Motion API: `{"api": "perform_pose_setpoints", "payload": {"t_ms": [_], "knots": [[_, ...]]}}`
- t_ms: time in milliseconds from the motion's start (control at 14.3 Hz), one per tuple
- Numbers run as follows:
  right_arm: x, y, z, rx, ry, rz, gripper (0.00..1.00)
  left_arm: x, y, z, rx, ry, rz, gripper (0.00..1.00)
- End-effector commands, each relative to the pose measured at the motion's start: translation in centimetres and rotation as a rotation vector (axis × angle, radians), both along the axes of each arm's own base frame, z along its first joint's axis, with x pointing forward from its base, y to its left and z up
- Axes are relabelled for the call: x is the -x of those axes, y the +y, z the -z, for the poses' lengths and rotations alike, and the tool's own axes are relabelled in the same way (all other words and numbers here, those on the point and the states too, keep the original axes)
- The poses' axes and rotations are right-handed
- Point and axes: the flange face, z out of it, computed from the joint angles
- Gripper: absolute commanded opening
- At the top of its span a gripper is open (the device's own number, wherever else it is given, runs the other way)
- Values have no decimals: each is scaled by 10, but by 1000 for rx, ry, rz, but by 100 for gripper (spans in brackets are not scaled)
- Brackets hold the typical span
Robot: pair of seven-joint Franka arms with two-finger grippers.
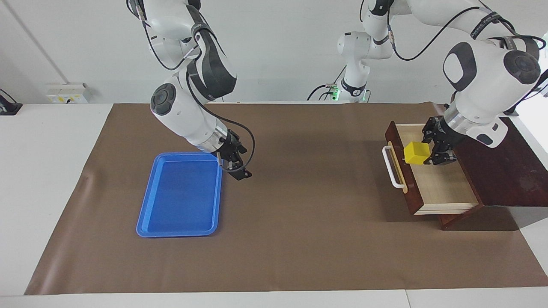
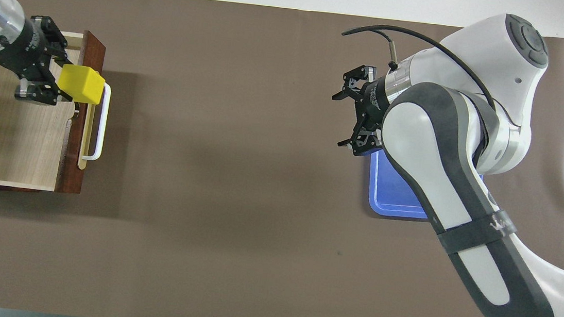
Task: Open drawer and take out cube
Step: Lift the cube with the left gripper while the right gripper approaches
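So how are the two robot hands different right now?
The left hand is shut on the yellow cube, held up over the open drawer; the right hand is open and holds nothing. The left one is at the drawer, while the right one waits beside the blue tray. Both are black, two-fingered, on white arms.

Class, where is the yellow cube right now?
The cube is held in the left hand, raised over the open drawer by its front panel, at the left arm's end.

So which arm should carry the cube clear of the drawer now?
Left. The left gripper already holds the cube lifted over the open drawer; the right gripper waits open beside the blue tray.
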Motion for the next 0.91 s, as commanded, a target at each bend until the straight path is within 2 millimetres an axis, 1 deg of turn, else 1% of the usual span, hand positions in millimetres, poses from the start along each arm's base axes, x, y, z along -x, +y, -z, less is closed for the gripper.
{"api": "perform_pose_setpoints", "payload": {"t_ms": [0,140,210,280,349,419,489,559,629,699,839], "knots": [[1,-3,2,-1,-20,-16,96,7,-65,0,-42,6,-108,0],[1,-3,2,-1,-20,-16,96,18,-113,-5,-69,-43,-210,0],[0,-4,2,-1,-20,-15,96,25,-138,-7,-60,-62,-225,0],[0,-4,1,-3,-20,-14,96,31,-158,-9,-48,-75,-245,0],[1,-1,0,-3,-23,-19,96,34,-171,-10,-42,-96,-266,0],[2,3,-4,-4,-28,-21,96,40,-189,-10,-35,-114,-277,0],[5,15,-7,-7,-32,-35,96,46,-206,-9,-32,-133,-295,0],[6,18,-9,-8,-34,-39,96,52,-222,-6,-38,-146,-290,0],[6,24,-13,-8,-44,-49,96,60,-236,-5,-45,-163,-285,0],[7,34,-16,11,-57,-75,96,60,-243,1,-43,-164,-298,0],[7,49,-23,55,-59,-134,95,61,-253,2,-23,-178,-324,0]]}}
